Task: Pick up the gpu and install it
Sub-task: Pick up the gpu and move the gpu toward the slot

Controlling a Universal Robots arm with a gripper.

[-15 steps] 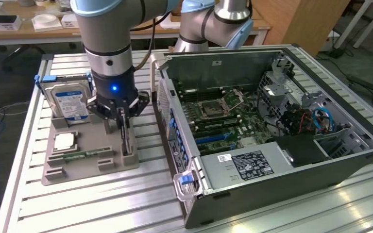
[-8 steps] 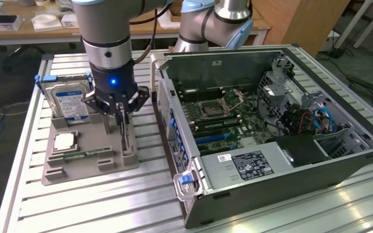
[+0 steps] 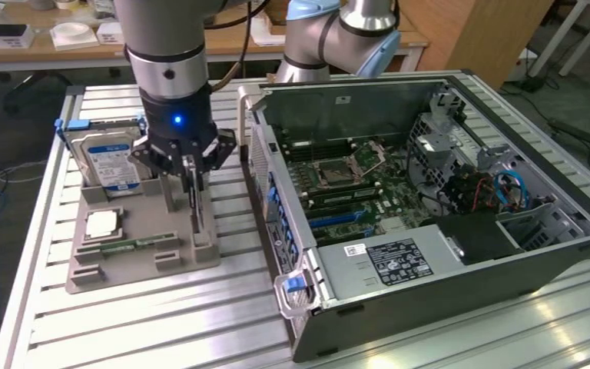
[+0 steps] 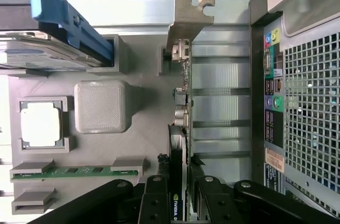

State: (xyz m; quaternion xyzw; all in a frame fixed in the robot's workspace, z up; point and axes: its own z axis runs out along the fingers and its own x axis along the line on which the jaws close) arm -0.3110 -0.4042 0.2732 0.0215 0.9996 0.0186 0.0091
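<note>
One step in, I'd say: this is the pick-up half of the job, and the install hasn't started. The black end effector is clamped on the gpu, that thin dark card with the brownish edge, one finger against each flat face. The card stands on edge in a slot of the grey plastic parts tray, along the tray's side nearest the open black computer case. Can't tell if it's already clear of the slot or seated in it.

My read is that getting it out calls for a straight-up pull with no twisting. The slot walls hug the card, and its silver metal bracket sits right against a tray block.

Room-wise it's tight on one side. The case wall is just beside the tray, with a narrow strip of slatted aluminium counter between them. The silver hard drive with the blue label stands upright at the tray's bracket end, across from the card. The small green memory stick stands on its long edge at the tray's opposite end. Over the tray there's just the arm itself.
</note>
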